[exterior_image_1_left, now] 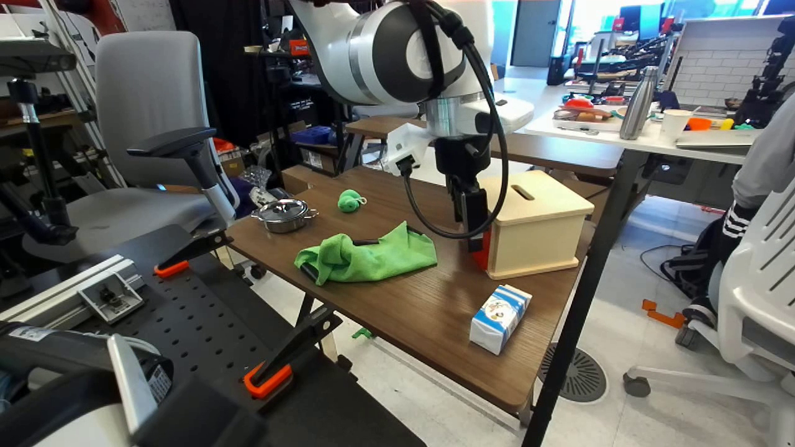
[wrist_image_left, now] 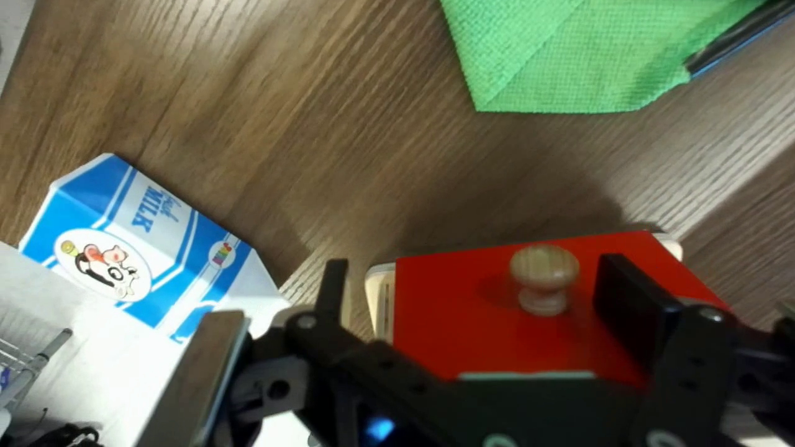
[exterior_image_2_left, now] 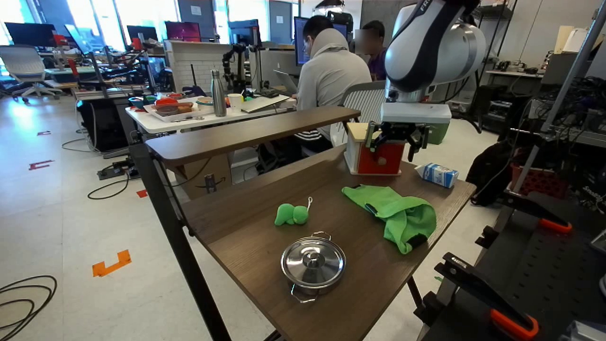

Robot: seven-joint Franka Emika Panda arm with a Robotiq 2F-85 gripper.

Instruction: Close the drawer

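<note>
The small light-tan wooden box [exterior_image_1_left: 534, 230] stands at the table's end. Its drawer [exterior_image_2_left: 371, 165] has a red-orange front with a round wooden knob [wrist_image_left: 544, 273]. The drawer front [wrist_image_left: 447, 316] also shows in the wrist view. It looks about level with the box's face, but I cannot tell whether a small gap remains. My gripper [exterior_image_2_left: 392, 150] points down in front of the drawer and is open and empty. In the wrist view, the gripper [wrist_image_left: 477, 276] has one finger on each side of the knob, apart from it, the right finger nearer. The gripper body hides the front's upper part.
A blue-and-white milk carton [exterior_image_1_left: 500, 318] lies beside the box. A crumpled green cloth [exterior_image_1_left: 372, 254] lies in front of the drawer. A green plush toy [exterior_image_2_left: 291, 214] and a lidded metal pot [exterior_image_2_left: 313, 263] are farther along the brown table [exterior_image_2_left: 255, 213].
</note>
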